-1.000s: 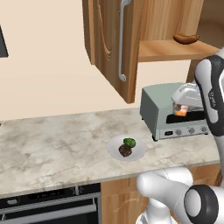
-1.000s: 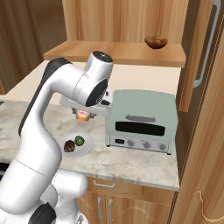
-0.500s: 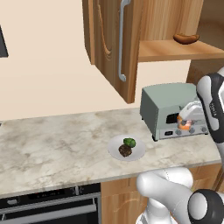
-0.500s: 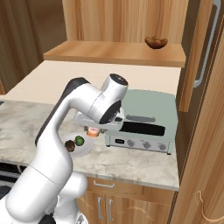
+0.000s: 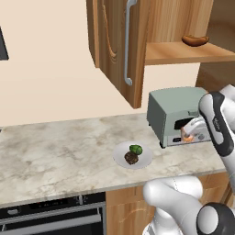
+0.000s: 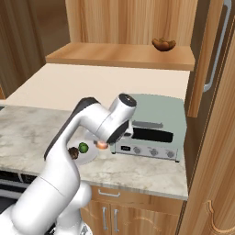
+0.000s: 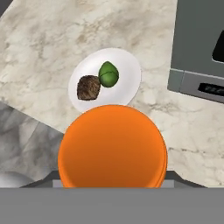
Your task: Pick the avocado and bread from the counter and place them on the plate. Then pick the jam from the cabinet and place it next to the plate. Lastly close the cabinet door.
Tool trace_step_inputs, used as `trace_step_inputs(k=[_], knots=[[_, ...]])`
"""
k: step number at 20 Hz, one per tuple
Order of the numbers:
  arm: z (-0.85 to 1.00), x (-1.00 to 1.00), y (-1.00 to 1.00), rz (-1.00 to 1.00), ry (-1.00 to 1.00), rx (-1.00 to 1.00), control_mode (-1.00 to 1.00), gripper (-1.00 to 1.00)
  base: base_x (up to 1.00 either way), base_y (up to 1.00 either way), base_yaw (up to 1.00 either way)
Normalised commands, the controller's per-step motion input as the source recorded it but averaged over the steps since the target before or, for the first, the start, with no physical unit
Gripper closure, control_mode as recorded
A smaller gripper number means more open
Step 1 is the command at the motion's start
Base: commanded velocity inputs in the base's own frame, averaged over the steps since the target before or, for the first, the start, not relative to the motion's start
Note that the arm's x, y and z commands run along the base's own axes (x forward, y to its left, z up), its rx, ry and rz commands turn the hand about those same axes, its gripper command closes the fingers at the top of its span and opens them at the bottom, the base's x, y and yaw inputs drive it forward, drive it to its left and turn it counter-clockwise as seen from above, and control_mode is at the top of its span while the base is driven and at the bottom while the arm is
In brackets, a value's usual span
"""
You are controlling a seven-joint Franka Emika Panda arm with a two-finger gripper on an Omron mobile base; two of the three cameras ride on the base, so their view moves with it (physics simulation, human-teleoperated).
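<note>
While the marbled beige-and-grey stone surface [image 5: 55,151] spreads wide with its thick pale edge, one plain white round plate [image 5: 120,158] lies on it, shallow and smooth, just left of the boxy grey-green toaster oven [image 5: 172,110]. Two small lumps sit side by side on the plate, touching: one glossy bright green avocado [image 7: 108,74] and one rough, dark brown bread [image 7: 88,87]. One squat jam [image 7: 113,146] jar, smooth and orange, hangs above the surface in front of the toaster oven, right of the plate; the gripper [image 5: 188,134] is clamped on it, jaws held apart by the jar's width. Above, the warm brown wooden cabinet [image 6: 124,55] stands open, its carved cabinet door [image 5: 117,46] bearing one long silver bar handle [image 5: 128,41]. One glossy orange-brown sausage-shaped thing [image 5: 195,41] lies on the shelf.
</note>
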Motion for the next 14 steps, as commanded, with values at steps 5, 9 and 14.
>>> trace_step_inputs(k=[5,9,14], knots=[[-0.42,0.12,0.00,0.00,-0.13,0.00,-1.00,1.00,0.00,0.00,0.00],[-0.48,0.03,0.00,0.00,-0.10,0.00,-1.00,1.00,0.00,0.00,0.00],[-0.53,0.00,0.00,0.00,-0.09,0.00,-1.00,1.00,0.00,0.00,0.00]])
